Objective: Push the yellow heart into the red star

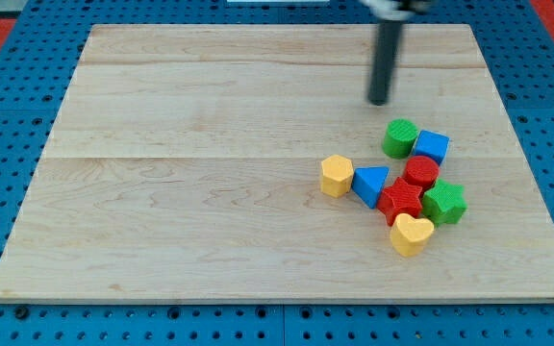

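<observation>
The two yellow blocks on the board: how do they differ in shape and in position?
The yellow heart has a notch and lobes; the yellow hexagon-like block has flat sides.
The heart lies nearest the view's bottom, touching the red star; the hexagon-like block sits at the cluster's left end, beside the blue triangle.
The heart is farther from my tip than the hexagon-like block.
Both share the same yellow colour and lie flat.

The surface (pixel 210 192) is pale wood with visible grain, matt; the yellow heart (pixel 411 234) looks ridged plastic.
</observation>
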